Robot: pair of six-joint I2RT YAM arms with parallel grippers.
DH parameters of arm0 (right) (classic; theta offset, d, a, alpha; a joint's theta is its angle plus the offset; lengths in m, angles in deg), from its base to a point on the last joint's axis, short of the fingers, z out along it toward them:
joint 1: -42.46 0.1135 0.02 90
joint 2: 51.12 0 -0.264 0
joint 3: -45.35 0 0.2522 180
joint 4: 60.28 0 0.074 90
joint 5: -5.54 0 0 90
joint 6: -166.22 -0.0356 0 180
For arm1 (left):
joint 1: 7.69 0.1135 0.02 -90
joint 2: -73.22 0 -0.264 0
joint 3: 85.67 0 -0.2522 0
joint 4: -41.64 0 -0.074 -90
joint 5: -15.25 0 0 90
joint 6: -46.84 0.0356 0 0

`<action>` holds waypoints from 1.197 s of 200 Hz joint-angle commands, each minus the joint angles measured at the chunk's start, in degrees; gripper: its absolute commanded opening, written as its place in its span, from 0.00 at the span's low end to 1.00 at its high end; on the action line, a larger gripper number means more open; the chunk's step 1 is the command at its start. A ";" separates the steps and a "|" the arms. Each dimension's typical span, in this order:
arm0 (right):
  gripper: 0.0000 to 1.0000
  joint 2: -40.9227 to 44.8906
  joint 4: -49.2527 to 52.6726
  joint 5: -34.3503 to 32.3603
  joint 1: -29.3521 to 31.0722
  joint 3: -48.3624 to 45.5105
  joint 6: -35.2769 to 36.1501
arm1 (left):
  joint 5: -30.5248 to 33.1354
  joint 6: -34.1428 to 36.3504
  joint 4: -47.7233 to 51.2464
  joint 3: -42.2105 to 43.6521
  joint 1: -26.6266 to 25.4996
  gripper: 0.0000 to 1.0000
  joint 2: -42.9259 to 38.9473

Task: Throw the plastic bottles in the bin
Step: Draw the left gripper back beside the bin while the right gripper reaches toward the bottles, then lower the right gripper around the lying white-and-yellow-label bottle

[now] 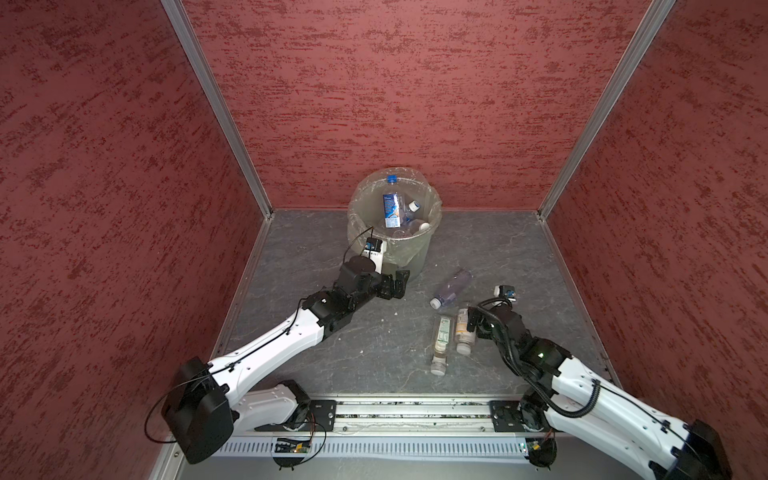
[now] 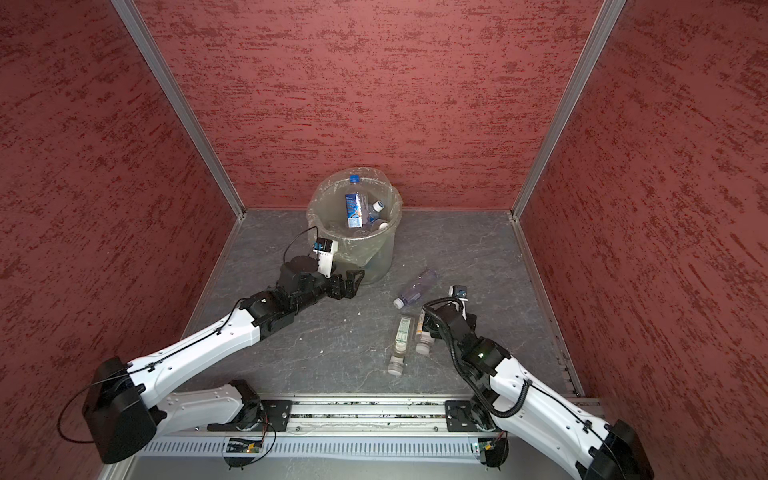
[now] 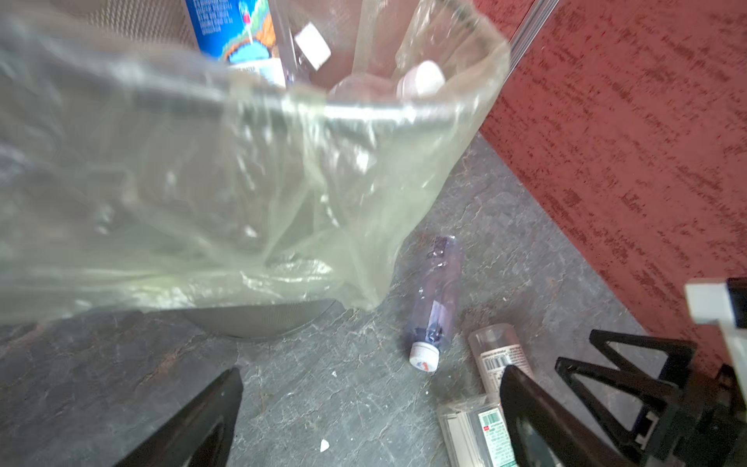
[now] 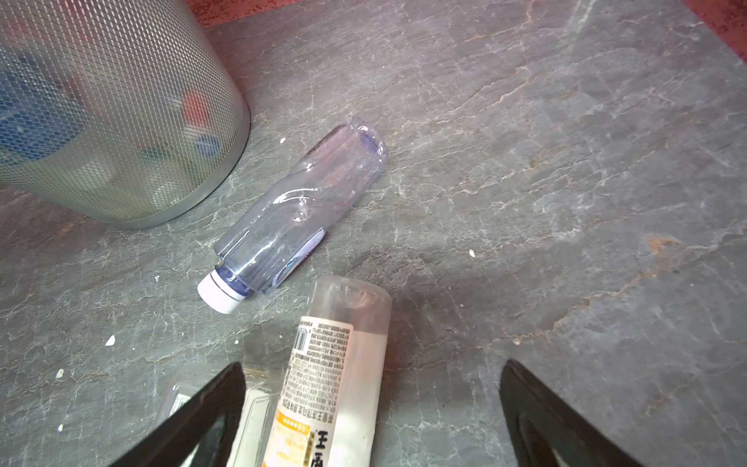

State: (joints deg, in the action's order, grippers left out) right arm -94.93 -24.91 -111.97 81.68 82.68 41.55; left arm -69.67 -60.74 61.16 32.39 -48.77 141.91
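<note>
The bin point(image 1: 411, 253) point(image 2: 376, 257) stands at the back of the floor, lined with a clear bag. Inside it lie several plastic bottles, one with a blue label point(image 1: 390, 208). On the floor to its right lie three more: a clear bluish bottle point(image 1: 453, 286) point(image 4: 299, 214), a yellow-labelled bottle point(image 1: 462, 328) point(image 4: 323, 384) and a green-labelled bottle point(image 1: 441, 340) point(image 3: 481, 428). My left gripper point(image 1: 399, 282) point(image 3: 372, 404) is open and empty just in front of the bin. My right gripper point(image 1: 471, 322) point(image 4: 372, 404) is open, its jaws hovering above and beside the yellow-labelled bottle.
Red textured walls point(image 1: 124, 166) close in the grey stone floor point(image 1: 332, 332) on three sides. An aluminium rail point(image 1: 415, 411) with both arm bases runs along the front. Small white crumbs point(image 3: 324, 444) lie scattered on the floor.
</note>
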 commanded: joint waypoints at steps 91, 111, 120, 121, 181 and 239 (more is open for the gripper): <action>0.99 -6.13 3.76 -0.39 -0.70 7.42 -3.11 | -0.77 -0.63 -12.60 8.64 -2.69 1.00 5.69; 0.99 -9.52 7.19 -0.16 -0.60 11.87 -3.31 | -2.36 -1.40 -12.55 8.40 -2.32 0.99 7.04; 0.99 -11.28 8.90 -0.06 -0.64 13.94 -3.63 | -2.76 -1.48 -12.48 8.05 -2.42 0.99 7.38; 0.99 -11.46 9.07 -0.03 -0.64 14.12 -3.64 | -2.78 -1.48 -12.46 8.03 -2.47 1.00 7.40; 0.99 -21.75 17.86 7.39 -0.64 24.53 -5.27 | -3.93 -1.81 -10.94 6.72 -1.66 0.99 8.98; 0.99 -25.54 20.11 9.65 -0.73 27.74 -5.27 | -5.55 -2.74 -10.60 6.36 -0.19 0.99 10.04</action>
State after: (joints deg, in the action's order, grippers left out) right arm -119.52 -7.64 -104.74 81.29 108.43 37.57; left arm -73.65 -62.64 50.67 40.08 -49.90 151.22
